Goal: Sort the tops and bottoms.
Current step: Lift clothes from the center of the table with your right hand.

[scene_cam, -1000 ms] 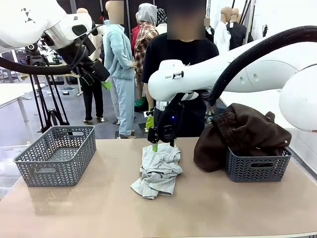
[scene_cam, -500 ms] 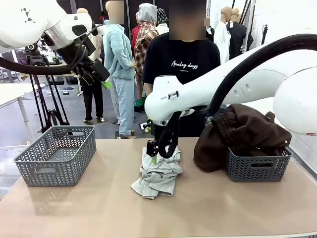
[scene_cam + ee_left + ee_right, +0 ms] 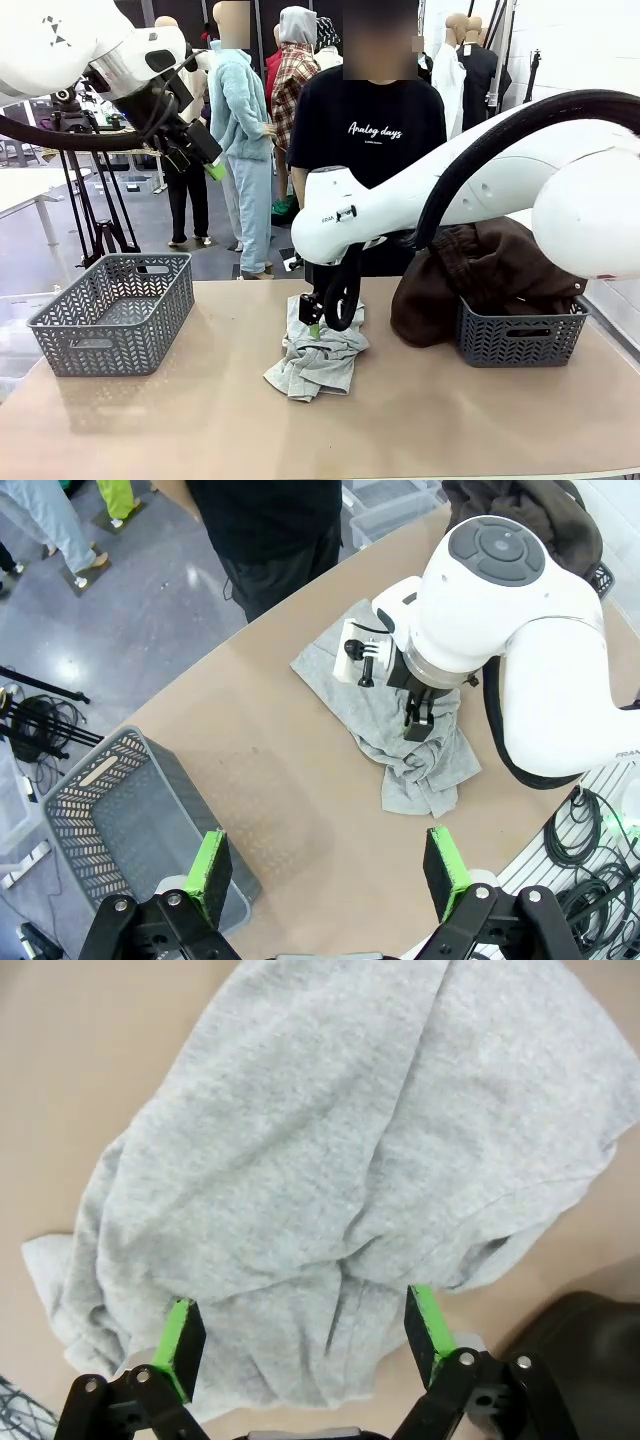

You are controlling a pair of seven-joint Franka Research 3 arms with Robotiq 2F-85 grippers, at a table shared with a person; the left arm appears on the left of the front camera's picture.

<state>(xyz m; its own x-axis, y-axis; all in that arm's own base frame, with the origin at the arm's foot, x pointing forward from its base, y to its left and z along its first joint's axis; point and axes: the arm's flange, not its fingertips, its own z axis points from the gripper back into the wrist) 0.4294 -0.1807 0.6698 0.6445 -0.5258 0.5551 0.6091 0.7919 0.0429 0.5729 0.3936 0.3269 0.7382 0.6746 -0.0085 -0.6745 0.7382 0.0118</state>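
The top, a small light grey T-shirt, lies crumpled at the middle of the table. My right gripper hangs just over its far part, open, with the green pads spread above the cloth and nothing between them. From above, the left wrist view shows the right gripper at the shirt. One of the bottoms, a dark brown garment, is heaped over the right basket. My left gripper is held high at the upper left, open and empty.
An empty grey mesh basket stands at the table's left end. A person in a black T-shirt stands at the far edge behind the shirt. Bare tabletop lies along the front.
My right gripper has come down from above the grey T-shirt to just over it, and the arm has lowered. The left arm has not moved.
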